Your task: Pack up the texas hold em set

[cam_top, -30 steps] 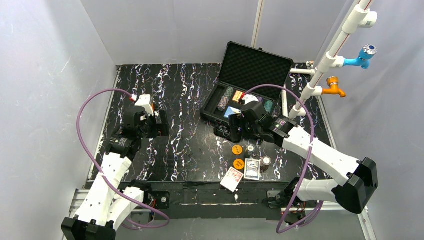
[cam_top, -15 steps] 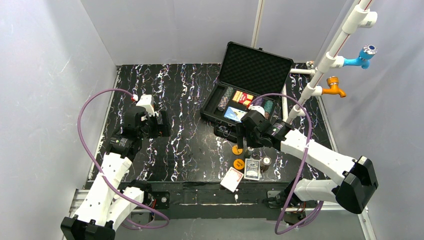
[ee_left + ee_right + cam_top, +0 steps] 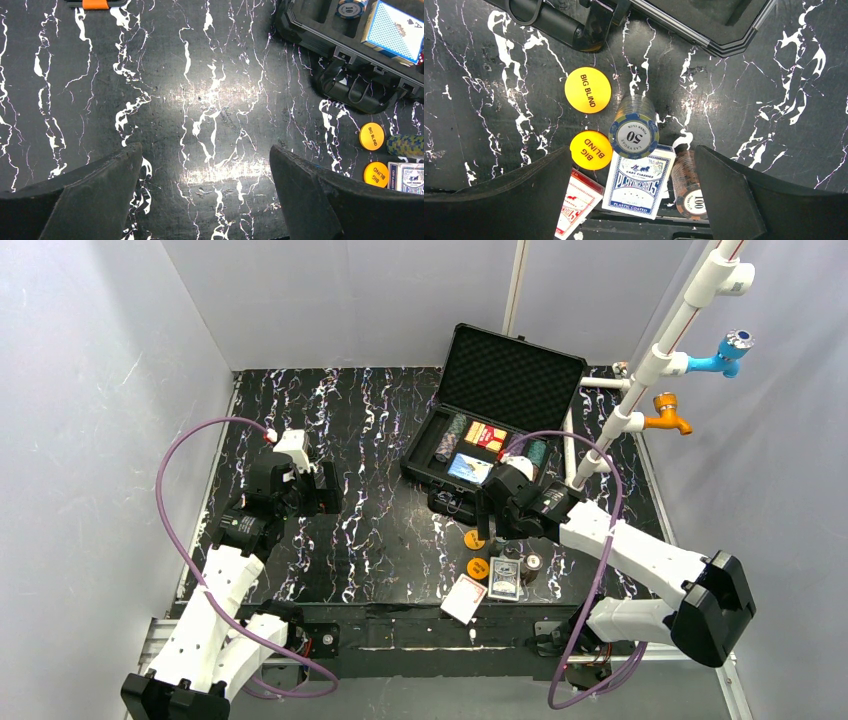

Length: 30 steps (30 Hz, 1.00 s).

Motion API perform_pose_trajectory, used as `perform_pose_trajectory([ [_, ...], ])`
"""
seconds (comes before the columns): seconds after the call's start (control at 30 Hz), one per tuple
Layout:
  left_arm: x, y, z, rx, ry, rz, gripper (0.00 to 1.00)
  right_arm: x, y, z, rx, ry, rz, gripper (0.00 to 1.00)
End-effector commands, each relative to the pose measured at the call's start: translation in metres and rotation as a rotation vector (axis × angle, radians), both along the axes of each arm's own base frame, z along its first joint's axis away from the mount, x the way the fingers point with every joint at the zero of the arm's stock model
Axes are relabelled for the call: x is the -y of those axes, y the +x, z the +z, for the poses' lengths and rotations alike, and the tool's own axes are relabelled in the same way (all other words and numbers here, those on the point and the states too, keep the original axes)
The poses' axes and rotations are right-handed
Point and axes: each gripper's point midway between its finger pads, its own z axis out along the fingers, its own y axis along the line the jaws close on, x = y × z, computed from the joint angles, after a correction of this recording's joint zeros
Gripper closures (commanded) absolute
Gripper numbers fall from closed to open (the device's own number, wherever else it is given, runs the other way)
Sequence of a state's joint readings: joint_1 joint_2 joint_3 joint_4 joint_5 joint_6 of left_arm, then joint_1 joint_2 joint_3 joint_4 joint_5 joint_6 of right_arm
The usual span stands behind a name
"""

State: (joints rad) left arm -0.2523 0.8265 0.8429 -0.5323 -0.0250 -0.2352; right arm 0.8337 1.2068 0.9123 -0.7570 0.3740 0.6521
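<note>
The right gripper (image 3: 631, 150), jaws spread wide and holding nothing, hung over a chip stack (image 3: 634, 131) just in front of the black case (image 3: 510, 375), beside the orange discs (image 3: 587, 90) and a blue deck (image 3: 640, 182). The left gripper (image 3: 204, 150), equally wide and empty, hovered well left of the case.

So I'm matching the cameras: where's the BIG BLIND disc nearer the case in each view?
Top external: disc right of centre, lower half.
Left wrist: disc at the right edge, just below mid-height.
Right wrist: disc left of centre, upper half.
Shared landmark: the case handle, just above the disc in each.
</note>
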Motion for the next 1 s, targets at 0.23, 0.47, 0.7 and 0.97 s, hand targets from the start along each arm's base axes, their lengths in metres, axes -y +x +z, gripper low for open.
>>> perform_pose_trajectory([
  [0.23, 0.004, -0.002, 0.012, 0.019, -0.001, -0.026, 0.01, -0.003, 0.002, -0.013, -0.001, -0.004, -0.013, 0.0],
  [0.47, 0.005, -0.003, 0.011, 0.013, 0.002, -0.031, 0.01, -0.005, 0.006, -0.025, -0.012, -0.026, -0.006, 0.07],
  [0.7, 0.007, -0.003, 0.012, 0.015, 0.001, -0.039, 0.01, -0.008, 0.004, -0.038, -0.035, -0.031, 0.003, 0.17],
  [0.97, 0.009, -0.003, 0.011, 0.012, 0.001, -0.05, 0.01, -0.006, 0.004, -0.048, -0.045, -0.053, 0.002, 0.29],
])
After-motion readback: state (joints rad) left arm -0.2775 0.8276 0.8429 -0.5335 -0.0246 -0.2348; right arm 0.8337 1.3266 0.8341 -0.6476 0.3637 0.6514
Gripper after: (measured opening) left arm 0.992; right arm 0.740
